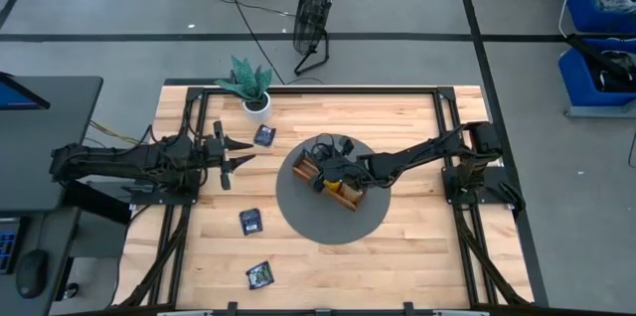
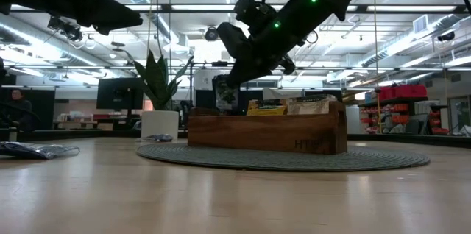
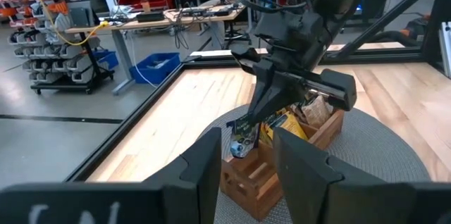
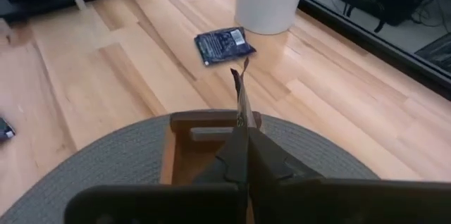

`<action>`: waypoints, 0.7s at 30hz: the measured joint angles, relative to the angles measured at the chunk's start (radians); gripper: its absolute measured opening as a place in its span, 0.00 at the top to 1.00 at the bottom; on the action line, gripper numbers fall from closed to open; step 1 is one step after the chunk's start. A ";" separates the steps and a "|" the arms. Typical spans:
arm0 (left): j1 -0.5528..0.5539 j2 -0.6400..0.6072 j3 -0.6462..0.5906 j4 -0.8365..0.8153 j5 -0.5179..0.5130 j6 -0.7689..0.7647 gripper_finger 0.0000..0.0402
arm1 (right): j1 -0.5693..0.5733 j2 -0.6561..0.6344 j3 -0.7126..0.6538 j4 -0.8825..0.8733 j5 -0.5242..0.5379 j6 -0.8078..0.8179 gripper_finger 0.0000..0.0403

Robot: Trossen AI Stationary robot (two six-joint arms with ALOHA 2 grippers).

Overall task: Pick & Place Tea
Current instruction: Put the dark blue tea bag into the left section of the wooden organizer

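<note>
A dark sachet (image 3: 242, 141) hangs edge-on, pinched in the right end effector (image 4: 243, 129), directly above the end compartment of the wooden tray (image 2: 265, 132) nearest the plant (image 1: 248, 81). That compartment looks empty in the right wrist view, while orange and beige sachets (image 3: 299, 115) already stand in the compartments further along. The tray sits on a round grey mat (image 1: 303, 219) in the middle of the desk (image 1: 417, 256). Three more dark sachets lie loose on the desk: one (image 1: 264, 135) just beside the plant pot, one (image 1: 250, 222) off the mat's left edge, one (image 1: 260, 275) near the front edge. The left end effector (image 1: 238, 153) hovers well to the left of the mat, its fingers partly apart and holding nothing. The step in hand appears to be the placing: the next move calls for lowering the sachet straight down into the slot, keeping it upright between the walls, then letting go.
</note>
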 joint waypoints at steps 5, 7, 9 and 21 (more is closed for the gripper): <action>0.000 0.000 0.000 0.000 0.000 0.000 0.67 | -0.016 0.015 0.000 -0.030 0.000 0.022 1.00; 0.000 0.000 0.000 0.001 0.001 -0.001 0.67 | -0.023 0.022 0.000 -0.018 -0.008 0.028 1.00; 0.000 0.000 0.000 0.001 0.000 -0.001 0.67 | -0.028 0.022 0.000 -0.023 -0.019 0.030 1.00; 0.000 0.000 0.000 0.001 0.001 -0.011 0.67 | -0.034 0.022 0.000 -0.028 -0.052 0.041 1.00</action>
